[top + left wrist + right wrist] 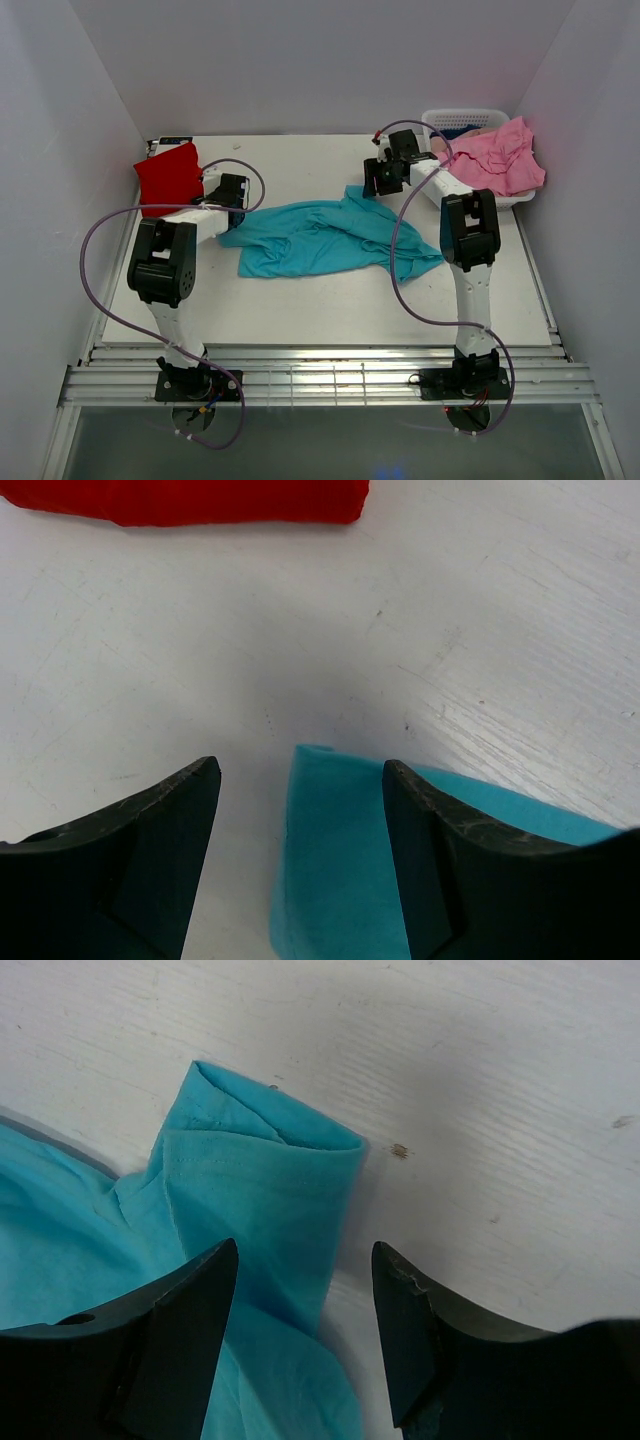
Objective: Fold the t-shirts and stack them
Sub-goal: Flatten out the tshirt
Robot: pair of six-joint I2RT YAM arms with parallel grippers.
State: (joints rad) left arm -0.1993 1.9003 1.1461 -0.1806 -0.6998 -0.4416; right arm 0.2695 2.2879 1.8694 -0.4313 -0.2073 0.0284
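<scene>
A teal t-shirt (pixel 320 238) lies spread and rumpled across the middle of the table. My left gripper (pixel 237 200) hovers open over its left corner; in the left wrist view that teal corner (pixel 335 860) lies flat on the table between the fingers, ungripped. My right gripper (pixel 375 180) is open over the shirt's upper right sleeve (pixel 262 1175), with nothing clamped. A folded red t-shirt (pixel 169 176) rests at the back left, its edge (pixel 190 500) showing in the left wrist view. Pink t-shirts (pixel 497 156) are heaped at the back right.
A white slotted basket (pixel 460 120) stands at the back right corner under the pink heap. White walls close in the table on the left, back and right. Purple cables loop from both arms over the table.
</scene>
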